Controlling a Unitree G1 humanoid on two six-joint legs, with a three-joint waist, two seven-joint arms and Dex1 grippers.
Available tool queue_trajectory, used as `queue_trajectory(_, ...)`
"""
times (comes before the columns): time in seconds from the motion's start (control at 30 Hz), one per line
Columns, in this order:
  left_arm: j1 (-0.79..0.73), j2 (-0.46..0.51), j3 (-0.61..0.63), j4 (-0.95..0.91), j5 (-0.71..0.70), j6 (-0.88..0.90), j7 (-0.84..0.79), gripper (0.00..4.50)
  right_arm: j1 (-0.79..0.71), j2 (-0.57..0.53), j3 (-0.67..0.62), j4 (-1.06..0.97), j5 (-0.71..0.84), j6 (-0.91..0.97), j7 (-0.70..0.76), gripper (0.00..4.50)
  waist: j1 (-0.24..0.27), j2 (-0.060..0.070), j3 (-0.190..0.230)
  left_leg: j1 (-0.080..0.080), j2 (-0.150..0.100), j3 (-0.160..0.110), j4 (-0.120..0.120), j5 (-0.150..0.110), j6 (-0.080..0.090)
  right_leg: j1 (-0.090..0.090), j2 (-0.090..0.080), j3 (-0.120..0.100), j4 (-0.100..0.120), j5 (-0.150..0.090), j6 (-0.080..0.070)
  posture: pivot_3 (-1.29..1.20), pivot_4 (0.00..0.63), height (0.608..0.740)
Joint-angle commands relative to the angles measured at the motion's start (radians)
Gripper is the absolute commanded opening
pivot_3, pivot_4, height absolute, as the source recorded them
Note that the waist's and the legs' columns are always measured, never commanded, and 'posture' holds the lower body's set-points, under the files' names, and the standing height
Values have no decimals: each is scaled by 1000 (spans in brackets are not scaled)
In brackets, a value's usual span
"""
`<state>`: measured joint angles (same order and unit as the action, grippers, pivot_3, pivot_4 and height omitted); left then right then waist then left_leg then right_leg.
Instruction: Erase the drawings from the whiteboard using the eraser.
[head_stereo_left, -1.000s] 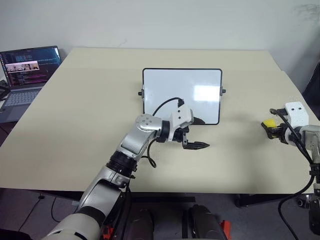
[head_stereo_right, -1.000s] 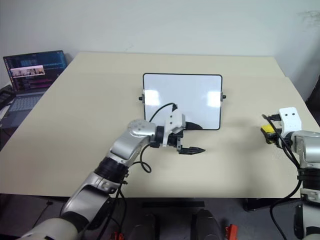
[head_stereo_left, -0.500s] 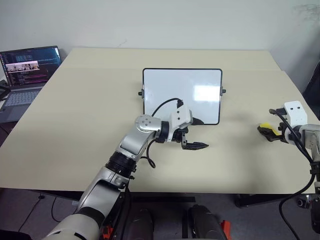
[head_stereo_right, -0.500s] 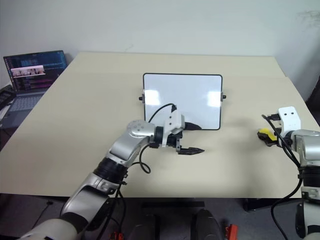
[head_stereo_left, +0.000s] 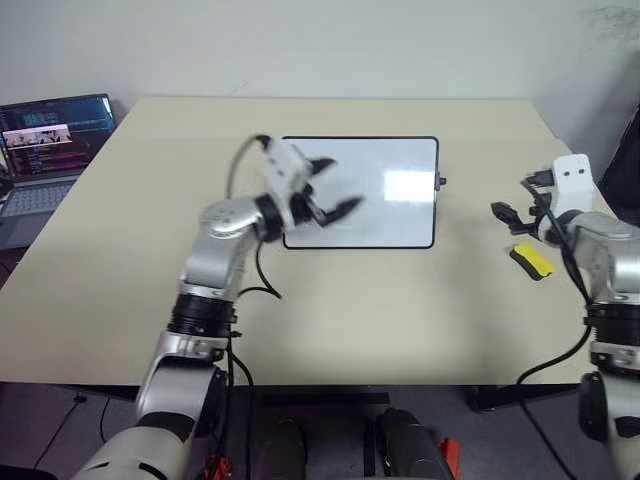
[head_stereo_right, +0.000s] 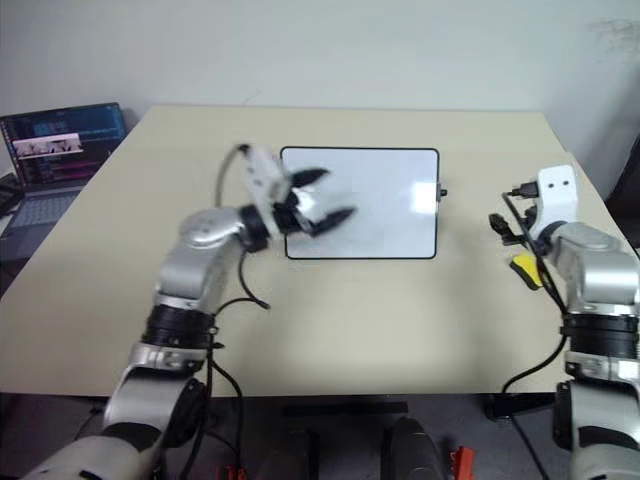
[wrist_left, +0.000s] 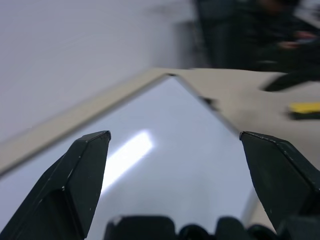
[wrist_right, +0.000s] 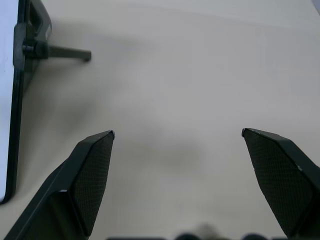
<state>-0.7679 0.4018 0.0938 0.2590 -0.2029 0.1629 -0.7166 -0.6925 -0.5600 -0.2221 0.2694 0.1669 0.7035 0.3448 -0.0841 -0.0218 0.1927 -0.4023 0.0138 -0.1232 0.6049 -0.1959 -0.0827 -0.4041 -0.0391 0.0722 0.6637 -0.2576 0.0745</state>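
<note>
The whiteboard (head_stereo_left: 390, 215) stands propped up at the middle of the table, black-framed, its white face showing only glare. The drawings are out of view. My left gripper (head_stereo_left: 345, 182) hovers open above the board's left part, and the left wrist view has its fingers (wrist_left: 75, 175) spread wide over the white surface (wrist_left: 165, 150). The yellow eraser (head_stereo_left: 533, 260) lies loose on the table, to the right of the board. Just above and left of it, my right gripper (head_stereo_left: 505, 215) stands open with nothing between its fingers (wrist_right: 85, 170). The board's right edge (wrist_right: 19, 100) and knob show in the right wrist view.
An open laptop (head_stereo_left: 50, 130) stands past the table's far left corner. The beige table (head_stereo_left: 400, 310) is bare in front of the board and at the back. Its right edge runs well to the right of the eraser.
My right gripper has opened and let the eraser go onto the table, then lifted slightly. The left arm has swung up and to the left, from in front of the board to over it.
</note>
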Motion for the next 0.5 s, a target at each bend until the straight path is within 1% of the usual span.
queue_trajectory(0.03, 18, 64, 100, 53, 43, -114, 132, 4500, -39, 54, -26, 61, -5, -130, -64, 4478, -1, 0, 0, 0, 0, 0, 0, 0, 0, 0, 0, 0, 0, 0, -1, 0, 150, 740)
queue_trajectory(0.17, 65, 91, 148, 108, 36, -165, 192, 4500, -39, 119, -38, 130, 12, -210, -101, 4478, 2, 0, 0, 0, 0, 0, -1, 0, 0, 0, 0, 0, 0, 2, -3, 0, 150, 740)
queue_trajectory(0.3, 128, 66, 178, 174, 45, -212, 285, 4500, -34, 205, -12, 182, -6, -372, -141, 4478, 10, 0, 0, 0, 0, -1, -1, 0, 0, 0, -1, -1, 0, 2, -4, 0, 150, 740)
queue_trajectory(0.5, 197, 32, 188, 261, 41, -246, 359, 4500, -31, 286, -11, 242, -8, -448, -209, 4478, 9, 0, 0, 0, 0, -1, -1, 0, 0, 0, -1, -1, 0, 2, -4, 0, 150, 740)
